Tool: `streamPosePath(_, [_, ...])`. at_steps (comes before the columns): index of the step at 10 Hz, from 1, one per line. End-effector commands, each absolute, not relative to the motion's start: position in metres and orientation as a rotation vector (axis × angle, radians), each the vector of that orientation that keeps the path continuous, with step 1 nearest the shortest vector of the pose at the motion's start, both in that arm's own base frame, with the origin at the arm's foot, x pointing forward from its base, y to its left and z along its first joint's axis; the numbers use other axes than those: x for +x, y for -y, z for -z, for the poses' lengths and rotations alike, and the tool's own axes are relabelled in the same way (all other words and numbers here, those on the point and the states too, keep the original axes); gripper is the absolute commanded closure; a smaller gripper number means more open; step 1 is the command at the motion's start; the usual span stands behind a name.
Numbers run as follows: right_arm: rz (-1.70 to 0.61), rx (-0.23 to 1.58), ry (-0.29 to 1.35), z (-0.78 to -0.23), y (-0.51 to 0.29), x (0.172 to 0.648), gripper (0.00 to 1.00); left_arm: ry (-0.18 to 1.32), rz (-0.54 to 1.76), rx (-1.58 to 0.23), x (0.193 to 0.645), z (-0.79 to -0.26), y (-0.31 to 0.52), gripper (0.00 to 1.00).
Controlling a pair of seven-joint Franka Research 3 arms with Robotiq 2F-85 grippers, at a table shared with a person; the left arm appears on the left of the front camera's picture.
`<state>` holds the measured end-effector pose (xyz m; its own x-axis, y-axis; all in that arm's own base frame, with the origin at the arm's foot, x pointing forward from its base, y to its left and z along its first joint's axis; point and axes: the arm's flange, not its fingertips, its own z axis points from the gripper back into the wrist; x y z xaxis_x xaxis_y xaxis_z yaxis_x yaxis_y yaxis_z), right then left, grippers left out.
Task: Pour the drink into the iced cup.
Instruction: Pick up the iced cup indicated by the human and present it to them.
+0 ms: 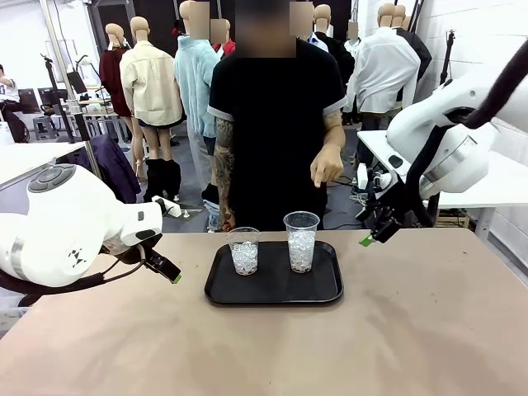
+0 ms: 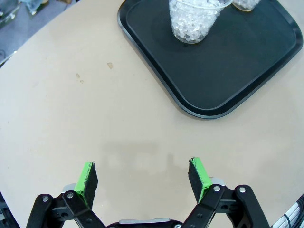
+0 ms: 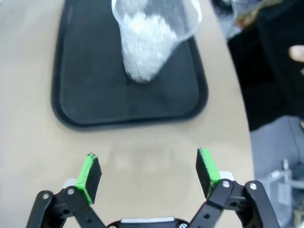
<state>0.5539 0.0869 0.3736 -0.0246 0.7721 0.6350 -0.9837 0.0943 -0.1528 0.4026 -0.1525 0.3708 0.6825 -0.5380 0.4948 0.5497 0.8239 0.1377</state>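
Note:
Two clear plastic cups full of ice stand on a black tray point(image 1: 272, 293) at mid-table: a shorter cup point(image 1: 243, 252) on the left and a taller cup point(image 1: 301, 241) on the right. I cannot tell which of them is the iced cup. Nor can I tell where the drink is. My left gripper point(image 1: 169, 275) hovers open and empty left of the tray. In the left wrist view, that gripper point(image 2: 142, 168) faces bare table short of the tray point(image 2: 228, 71) and a cup point(image 2: 192, 21). My right gripper point(image 1: 371, 235) hangs open right of the tray. The right wrist view has the gripper point(image 3: 149, 159) open and empty, with a cup point(image 3: 147, 42) ahead.
A person in a black shirt stands at the far edge behind the tray, one hand point(image 1: 327, 169) pointing down towards the cups. The tan tabletop point(image 1: 412, 330) spreads wide on both sides and in front of the tray.

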Motion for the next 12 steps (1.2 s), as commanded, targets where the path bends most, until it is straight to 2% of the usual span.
streamPosePath(1, [-1.415,0.548,0.655,-0.349,-0.087,0.58,0.0,0.549,0.607,-0.023,0.403,-0.371,0.151,0.0])
streamPosePath(7, [-1.415,0.814,0.729,-0.302,-0.116,0.618,0.0,0.549,0.607,-0.023,0.403,-0.371,0.151,0.0])
streamPosePath(12, [-1.362,0.832,0.829,-0.284,-0.139,0.623,0.0,0.549,0.607,-0.023,0.403,-0.371,0.151,0.0])
